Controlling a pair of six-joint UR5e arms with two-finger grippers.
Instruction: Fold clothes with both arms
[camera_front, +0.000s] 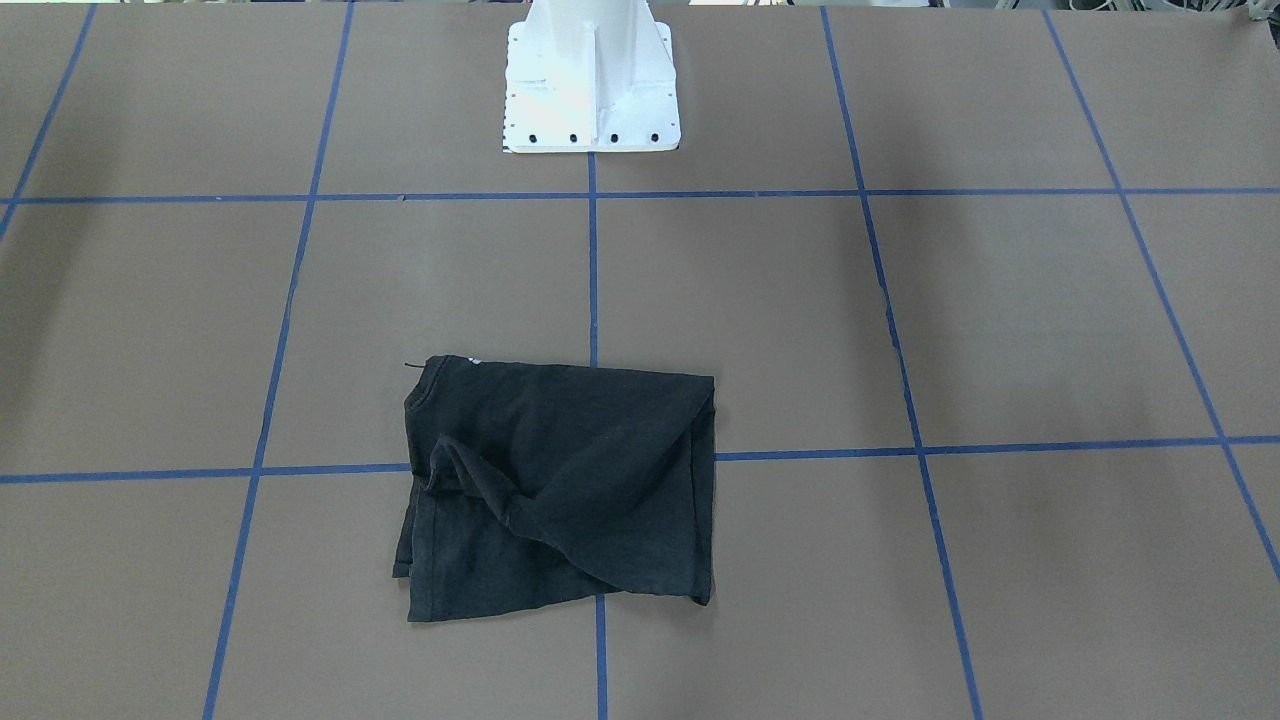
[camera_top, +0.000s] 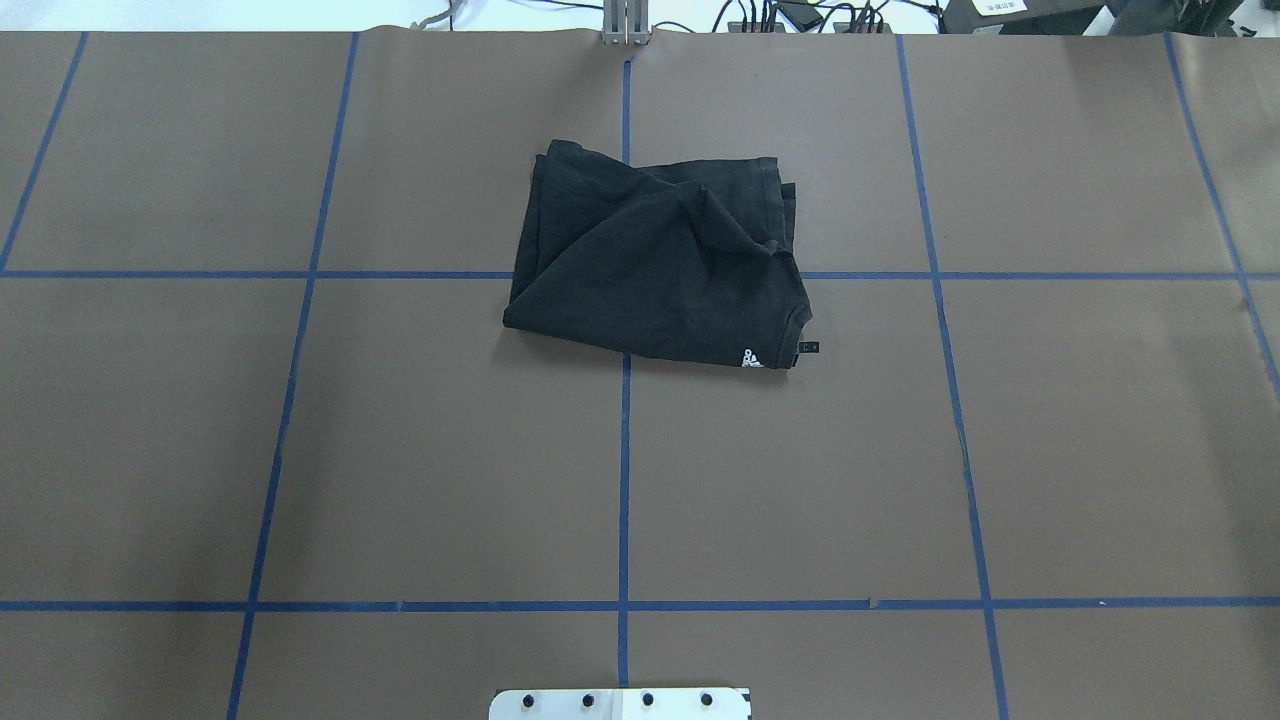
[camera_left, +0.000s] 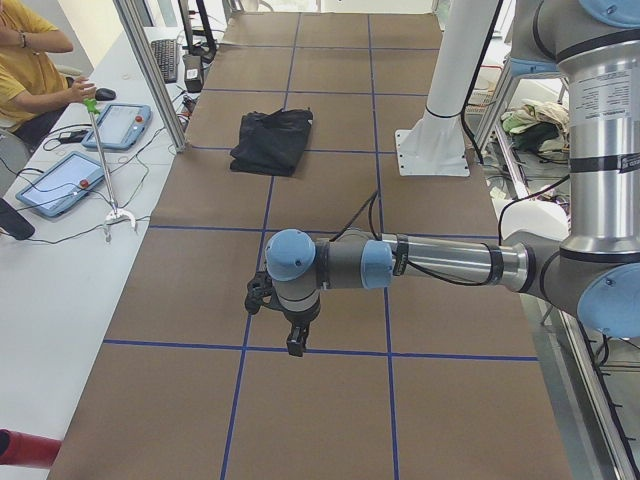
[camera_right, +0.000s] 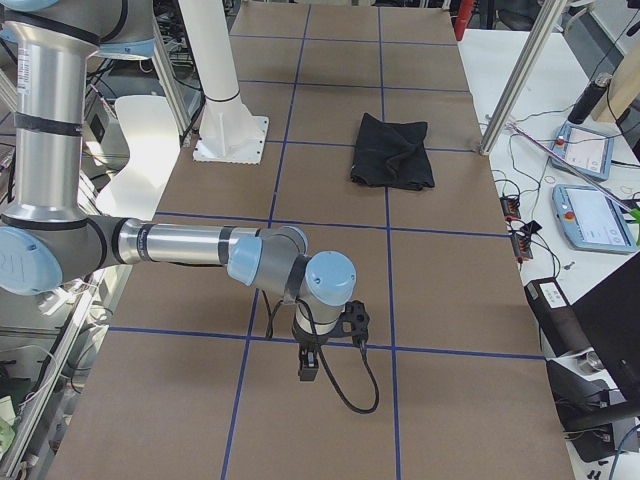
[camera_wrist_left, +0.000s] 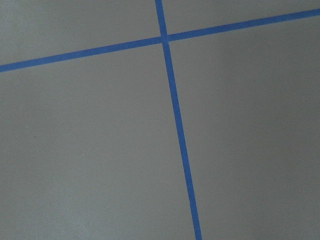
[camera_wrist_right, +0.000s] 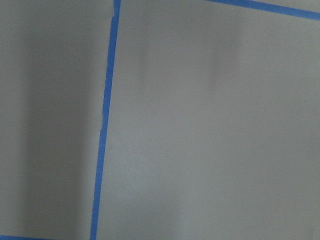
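Brown paper (camera_top: 400, 450) covers the whole table, ruled into squares by blue tape (camera_top: 624, 480); the left arm (camera_left: 440, 265) and the right arm (camera_right: 190, 245) reach low over opposite ends, well apart from the shirt; a white pedestal (camera_front: 590, 90) stands at the robot's edge; the black T-shirt (camera_top: 650, 260) lies folded and rumpled over a tape crossing, far from the pedestal; tablets (camera_left: 58, 185) sit on a white bench (camera_left: 60, 300) beside the table; whether the left gripper (camera_left: 295, 345) or the right gripper (camera_right: 308, 368) is apart or together cannot be told.
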